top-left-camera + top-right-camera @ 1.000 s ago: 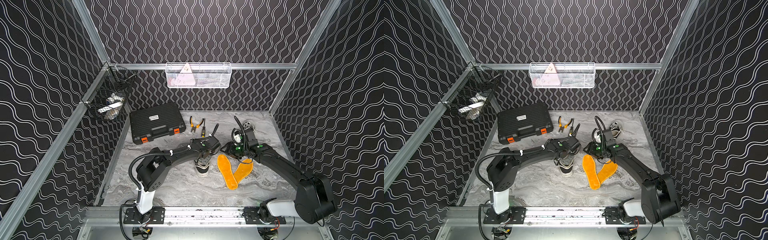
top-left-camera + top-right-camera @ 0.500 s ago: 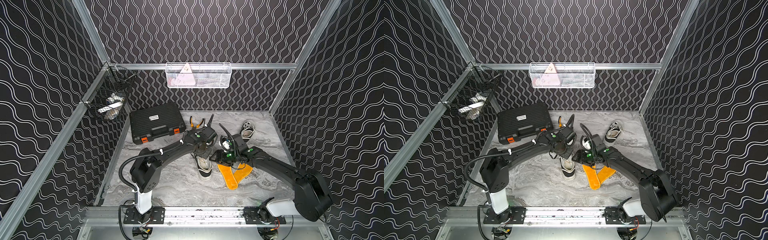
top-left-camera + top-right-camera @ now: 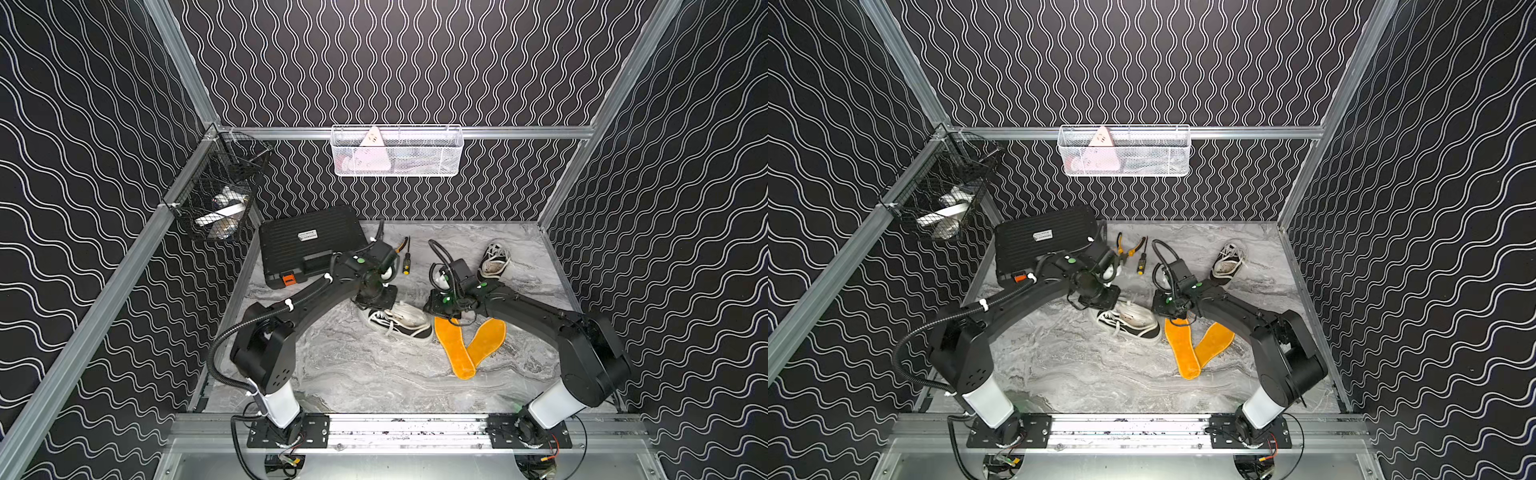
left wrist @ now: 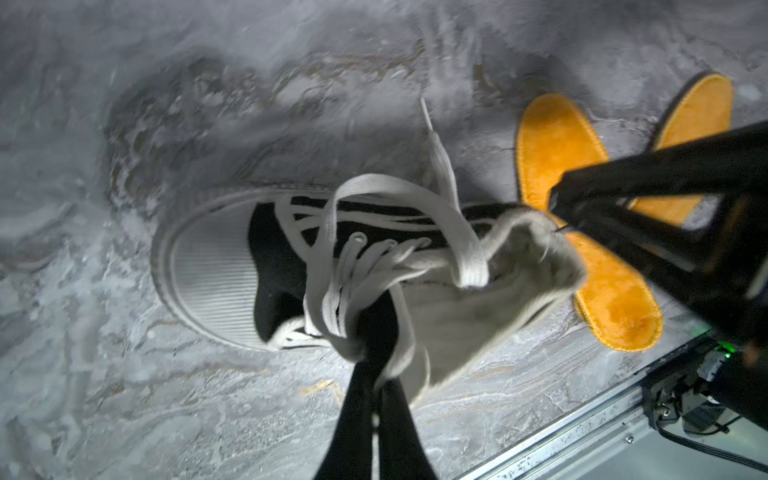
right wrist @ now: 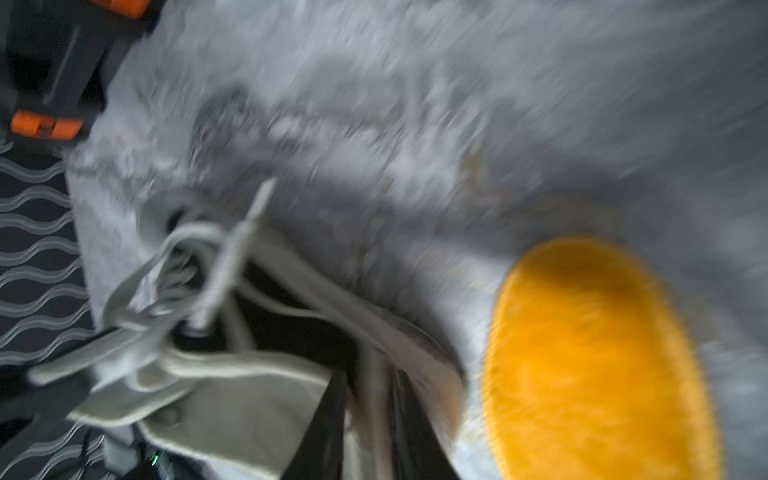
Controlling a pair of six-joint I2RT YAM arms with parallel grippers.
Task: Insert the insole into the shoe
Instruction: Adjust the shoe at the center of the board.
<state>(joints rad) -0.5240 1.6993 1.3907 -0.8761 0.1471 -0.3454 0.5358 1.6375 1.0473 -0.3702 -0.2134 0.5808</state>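
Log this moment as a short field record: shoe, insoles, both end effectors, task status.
shoe: black-and-white sneaker on the marble table, between the arms
insoles: two orange insoles overlapping in a V beside the sneaker, outside it
left end effector: shut on the sneaker's tongue and laces
right end effector: at the sneaker's heel collar; grip unclear, view blurred
other: second sneaker at the back; black case
status: insole not yet inserted
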